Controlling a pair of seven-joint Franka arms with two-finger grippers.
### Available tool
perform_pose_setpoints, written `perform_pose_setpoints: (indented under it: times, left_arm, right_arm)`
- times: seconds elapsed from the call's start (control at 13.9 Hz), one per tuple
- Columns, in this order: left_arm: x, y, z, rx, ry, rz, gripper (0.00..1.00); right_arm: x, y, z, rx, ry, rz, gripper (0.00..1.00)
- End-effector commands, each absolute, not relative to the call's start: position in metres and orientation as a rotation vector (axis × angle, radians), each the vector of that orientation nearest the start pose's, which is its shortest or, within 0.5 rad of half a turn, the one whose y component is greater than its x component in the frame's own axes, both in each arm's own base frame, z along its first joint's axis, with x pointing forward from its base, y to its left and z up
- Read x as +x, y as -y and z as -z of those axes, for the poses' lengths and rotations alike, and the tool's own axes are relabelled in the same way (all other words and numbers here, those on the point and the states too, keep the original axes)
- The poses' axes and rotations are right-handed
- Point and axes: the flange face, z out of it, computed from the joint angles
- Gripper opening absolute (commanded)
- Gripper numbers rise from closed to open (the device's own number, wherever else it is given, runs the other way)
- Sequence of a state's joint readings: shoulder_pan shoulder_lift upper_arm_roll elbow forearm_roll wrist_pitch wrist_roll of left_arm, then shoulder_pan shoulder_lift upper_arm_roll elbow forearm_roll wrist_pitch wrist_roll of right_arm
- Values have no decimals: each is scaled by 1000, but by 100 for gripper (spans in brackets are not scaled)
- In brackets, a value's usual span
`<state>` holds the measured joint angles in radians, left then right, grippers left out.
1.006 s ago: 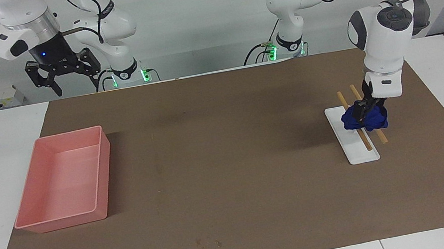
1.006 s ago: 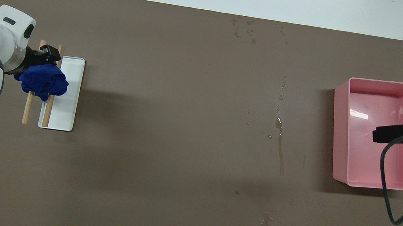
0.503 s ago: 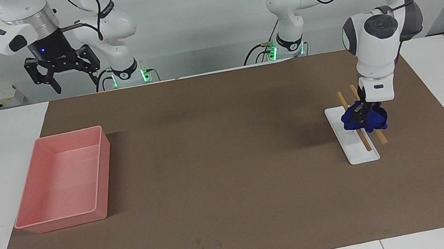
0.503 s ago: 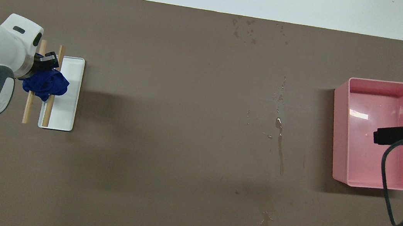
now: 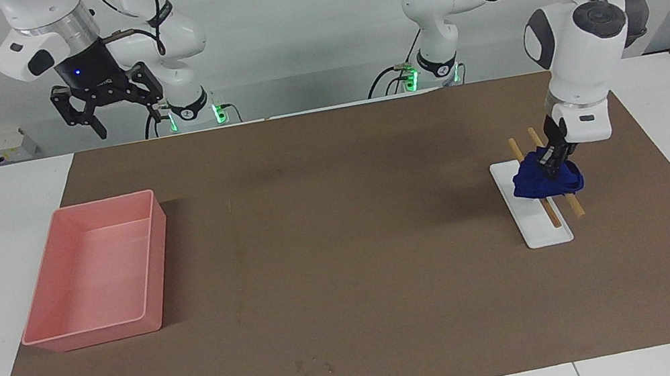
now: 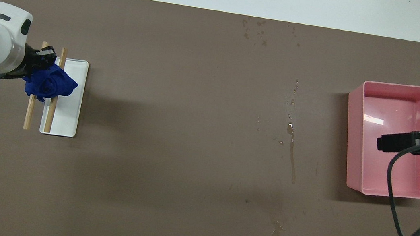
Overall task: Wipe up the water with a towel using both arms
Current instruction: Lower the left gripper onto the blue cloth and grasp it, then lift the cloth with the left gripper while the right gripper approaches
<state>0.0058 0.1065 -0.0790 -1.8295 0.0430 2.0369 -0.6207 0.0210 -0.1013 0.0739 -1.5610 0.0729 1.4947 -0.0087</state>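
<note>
The deep blue towel (image 5: 539, 184) lies bunched on two wooden sticks at a small white tray (image 5: 550, 230) at the left arm's end of the table. It also shows in the overhead view (image 6: 50, 84). My left gripper (image 5: 554, 165) comes down onto the towel's top and is shut on its upper folds. My right gripper (image 5: 107, 107) hangs open and empty in the air, over the table near the pink tray. Water shows as a thin streak (image 6: 291, 145) mid-table and as drops (image 6: 256, 28) near the edge farthest from the robots.
A pink tray (image 5: 52, 330) stands empty at the right arm's end of the table. One wooden stick lies along the white tray (image 6: 65, 119), the other beside it. A brown mat (image 5: 345, 247) covers the table. A small puddle (image 6: 275, 230) lies nearer the robots.
My left wrist has swung a little at the towel, and the towel has changed shape a little. My right gripper has shifted toward the table's middle, still high.
</note>
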Motion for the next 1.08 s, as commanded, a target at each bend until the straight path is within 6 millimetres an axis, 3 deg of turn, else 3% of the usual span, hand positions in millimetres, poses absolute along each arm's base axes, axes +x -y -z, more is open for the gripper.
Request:
perform_pose_setpoints:
  times: [0.0,0.07,0.29,0.43,0.57,0.72,1.01]
  left_arm:
    - [607,49,-533,-3158,977,13,0]
    - [606,53,-546,-3197,1072,-56,0]
    - [599,71,-586,-3134,1643,-209,0]
    - [595,87,-596,-2950,2033,-418,0]
    - [588,100,-611,-2822,2266,-635,0]
    - [577,114,-624,-2762,2352,-782,0]
    - [557,167,-632,-2658,2394,-923,0]
  right_arm:
    - [505,-66,-677,-2999,224,64,100]
    - [505,-68,-677,-2982,268,71,100]
    - [501,-103,-678,-2940,416,91,100]
    - [496,-126,-670,-2916,515,118,100]
    - [487,-144,-654,-2870,631,185,100]
    - [476,-168,-636,-2835,756,252,100]
    - [463,-234,-625,-2673,1189,438,100]
